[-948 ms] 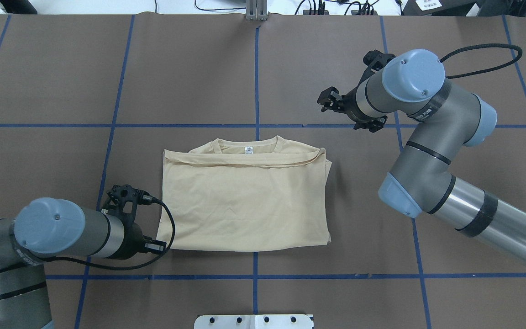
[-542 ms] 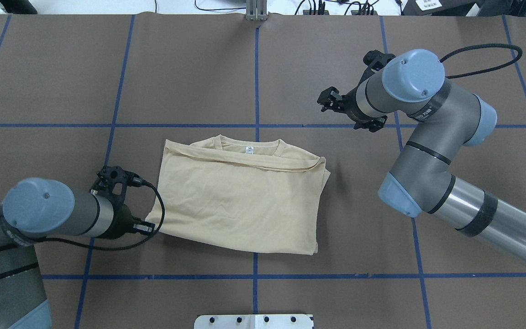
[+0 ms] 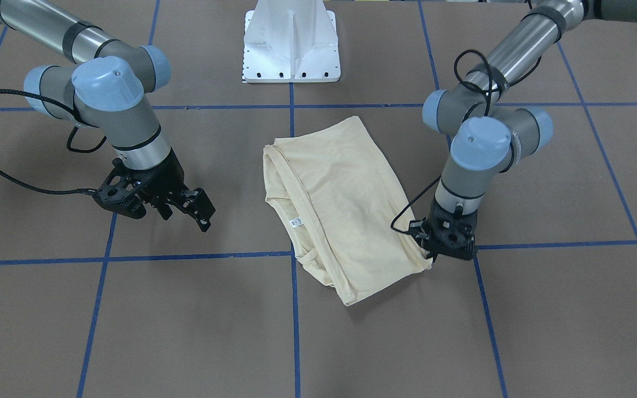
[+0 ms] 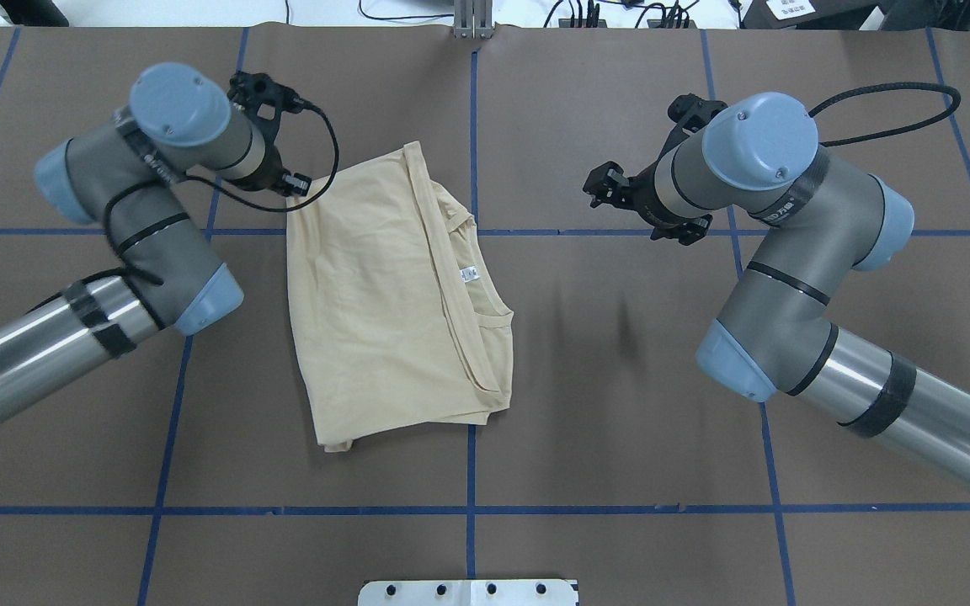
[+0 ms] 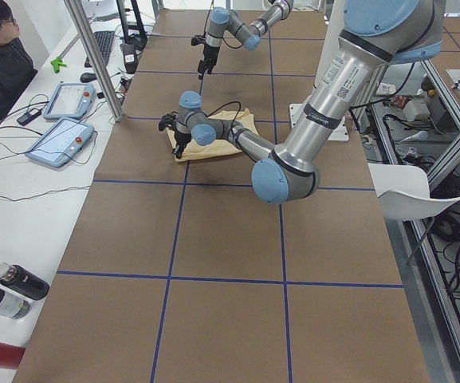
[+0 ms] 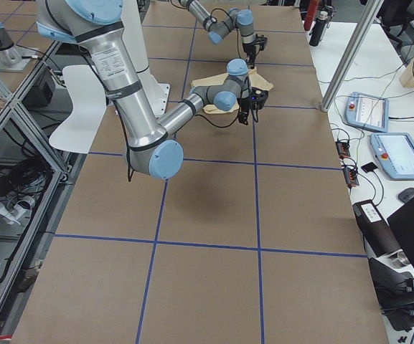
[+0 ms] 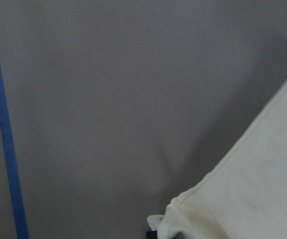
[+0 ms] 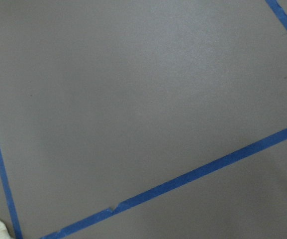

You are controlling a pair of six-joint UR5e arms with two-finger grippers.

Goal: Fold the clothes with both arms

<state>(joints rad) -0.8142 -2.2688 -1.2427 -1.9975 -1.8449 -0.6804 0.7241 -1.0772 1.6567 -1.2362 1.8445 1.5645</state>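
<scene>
The folded shirt [image 3: 340,210] lies mid-frame on the tabletop [image 3: 545,309], its lower-right corner pinched by the left gripper [image 3: 431,255], likely to drag and turn it, while the right gripper [image 3: 191,213] hovers spread and empty at mid-left, clear of the cloth.

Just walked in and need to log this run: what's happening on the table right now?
The left gripper pinches one corner of the folded cream shirt, which lies skewed on the brown table. The right gripper hangs open above bare table, apart from the shirt, holding nothing. The shirt is only partly folded, with its neck label facing up.
</scene>
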